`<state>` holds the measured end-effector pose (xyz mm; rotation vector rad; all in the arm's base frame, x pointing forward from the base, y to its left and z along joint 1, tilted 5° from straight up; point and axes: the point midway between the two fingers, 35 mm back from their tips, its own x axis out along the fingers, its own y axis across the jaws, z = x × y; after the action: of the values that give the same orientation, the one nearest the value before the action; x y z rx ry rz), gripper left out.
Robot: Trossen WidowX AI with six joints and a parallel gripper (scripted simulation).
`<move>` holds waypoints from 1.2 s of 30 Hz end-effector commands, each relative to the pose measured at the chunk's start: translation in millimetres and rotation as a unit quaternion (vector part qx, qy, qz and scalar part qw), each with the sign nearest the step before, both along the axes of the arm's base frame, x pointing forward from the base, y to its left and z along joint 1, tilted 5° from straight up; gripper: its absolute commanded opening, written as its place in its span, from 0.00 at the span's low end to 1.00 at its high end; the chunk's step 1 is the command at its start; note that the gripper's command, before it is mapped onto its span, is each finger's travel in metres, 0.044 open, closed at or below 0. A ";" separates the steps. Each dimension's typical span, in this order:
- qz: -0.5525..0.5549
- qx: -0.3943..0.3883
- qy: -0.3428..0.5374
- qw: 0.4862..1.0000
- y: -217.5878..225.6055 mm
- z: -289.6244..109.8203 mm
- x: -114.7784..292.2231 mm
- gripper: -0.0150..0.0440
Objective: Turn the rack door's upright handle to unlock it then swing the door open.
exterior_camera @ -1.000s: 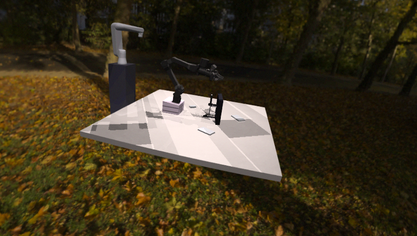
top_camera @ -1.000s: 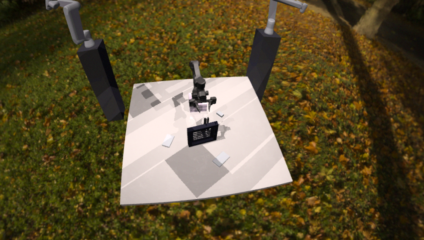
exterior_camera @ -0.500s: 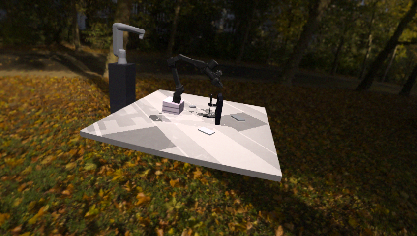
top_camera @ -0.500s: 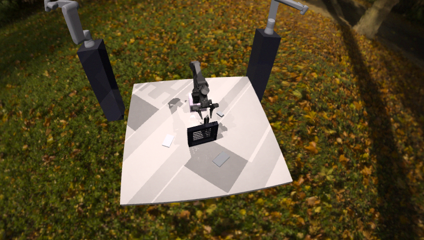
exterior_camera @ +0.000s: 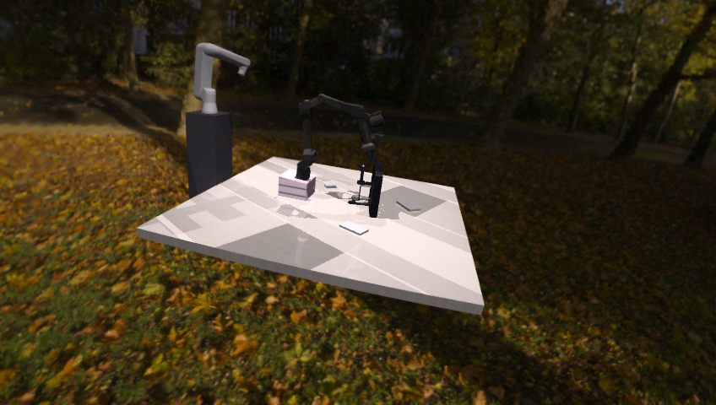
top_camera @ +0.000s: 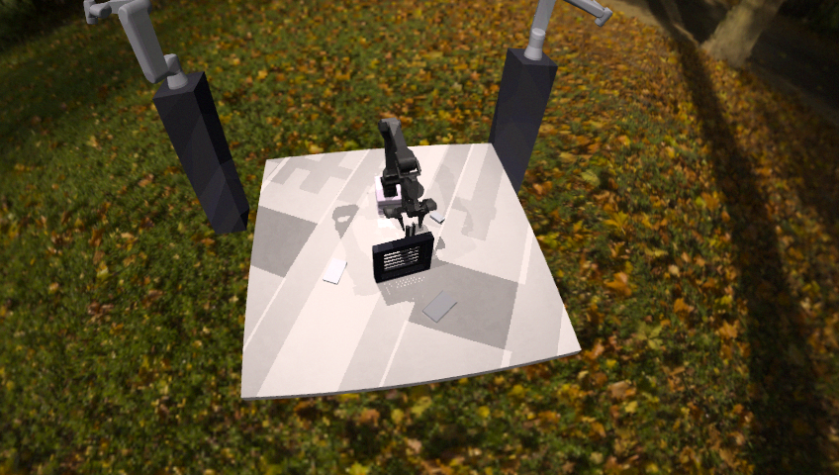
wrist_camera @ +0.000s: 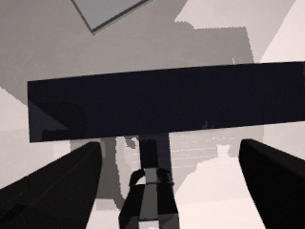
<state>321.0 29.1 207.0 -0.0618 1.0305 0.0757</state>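
While the rack (top_camera: 377,265) (exterior_camera: 376,195) (wrist_camera: 167,97) is being kept upright on the table (top_camera: 318,376) (exterior_camera: 311,273), its barred front is being shown in the top view. Between its dark borders, a stack of pale, slender horizontal strips is being framed; whether anything else is being contained cannot be told. The door's upright handle (top_camera: 410,231) (exterior_camera: 362,174) (wrist_camera: 150,202) is being carried on the rack's arm-side face. Whether the handle is being kept turned cannot be told.

The gripper (top_camera: 413,227) (exterior_camera: 373,159) (wrist_camera: 171,151) is being pointed down near the rack's top edge, its 2 fingers being held spread, with nothing being pinched. In the wrist view, the handle is being seen between the 2 fingers' sides, with a gap being left at each.

Behind the rack, on its handle side, the arm is being supported by a pale lilac box (top_camera: 388,204) (exterior_camera: 296,186), whose inside is being hidden. Around the rack, 3 flat slabs are being borne by the table: 1 white (top_camera: 334,271) (exterior_camera: 354,228), 1 grey (top_camera: 439,306) (exterior_camera: 408,205) (wrist_camera: 110,11) and 1 smaller (top_camera: 437,218) (exterior_camera: 329,186).
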 end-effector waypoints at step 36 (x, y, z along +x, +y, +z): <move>0.023 -0.028 0.212 0.977 7.7 -45.4 -28.3 0.74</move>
<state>293.2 37.4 169.5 -0.1195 1.4498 0.1048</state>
